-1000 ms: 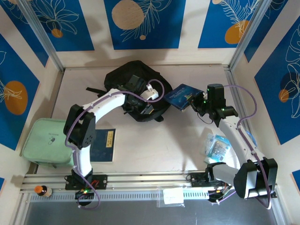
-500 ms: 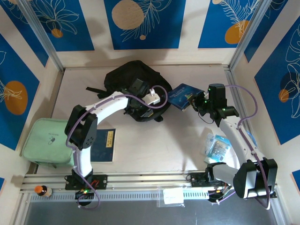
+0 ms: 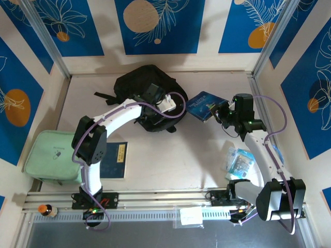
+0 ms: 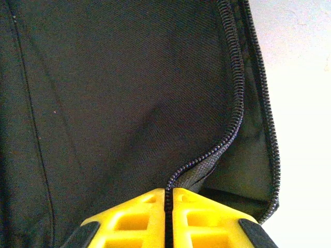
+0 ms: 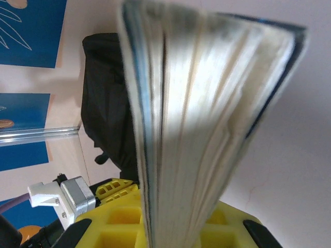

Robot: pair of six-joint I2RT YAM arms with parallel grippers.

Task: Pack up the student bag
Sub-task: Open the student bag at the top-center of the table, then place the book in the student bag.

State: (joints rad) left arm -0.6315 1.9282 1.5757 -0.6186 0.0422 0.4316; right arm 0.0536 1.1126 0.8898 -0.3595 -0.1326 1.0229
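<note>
Black student bag [image 3: 142, 85] at the far middle of the table [image 3: 196, 150], zip partly undone; through the gap, grey lining, contents impossible to tell. Left gripper [image 4: 169, 199] over the bag's near edge, jaws closed together on the zip edge running down between them. Right gripper [image 3: 220, 109] just right of the bag, jaws clamped on a blue book [image 3: 202, 105], held off the table. Mint-green case [image 3: 54, 155] zipped shut at near left, second book [image 3: 115, 160] to the right of it.

Lab test cell: table [image 3: 196, 150] boxed w/ blue-print wall panels [image 3: 181, 41], alu mounting rail [image 3: 155, 197].
</note>
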